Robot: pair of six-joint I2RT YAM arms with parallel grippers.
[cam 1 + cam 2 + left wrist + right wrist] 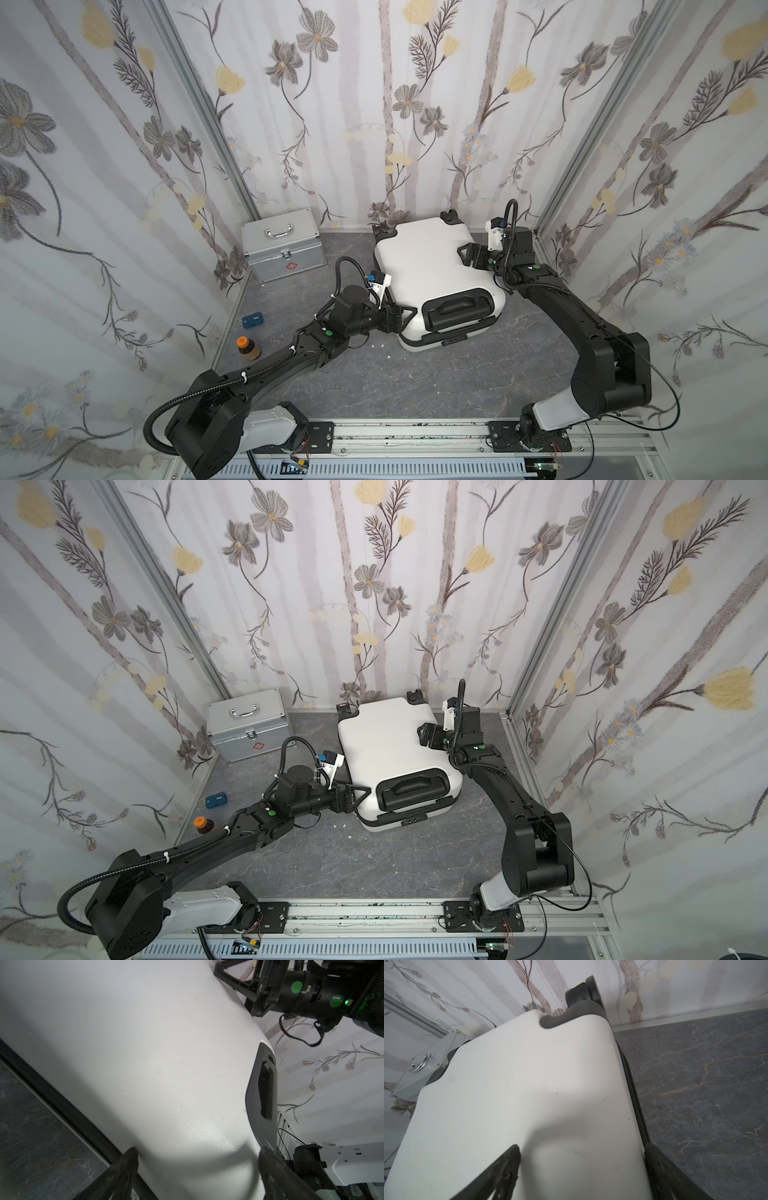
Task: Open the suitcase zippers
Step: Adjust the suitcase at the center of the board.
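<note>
Just right of centre on the grey table (374,386), the white suitcase (424,257) lies flat, wheels (449,216) to the far wall and handle panel (457,311) to the near side. The zippers (428,343) look shut along every stretch of seam on show! Now the left gripper (409,312) sits at the near left corner and the right gripper (462,252) at the far right edge, both with jaws spread wide astride the shell, and I can't see either one pinching anything. Neither is at the small dark tabs (451,341) on the near edge, which are likely the pulls. Best play, I'd say: one arm braces the case so it can't skate, the other narrows up, nips a tab and drags it along the seam, never outward.
</note>
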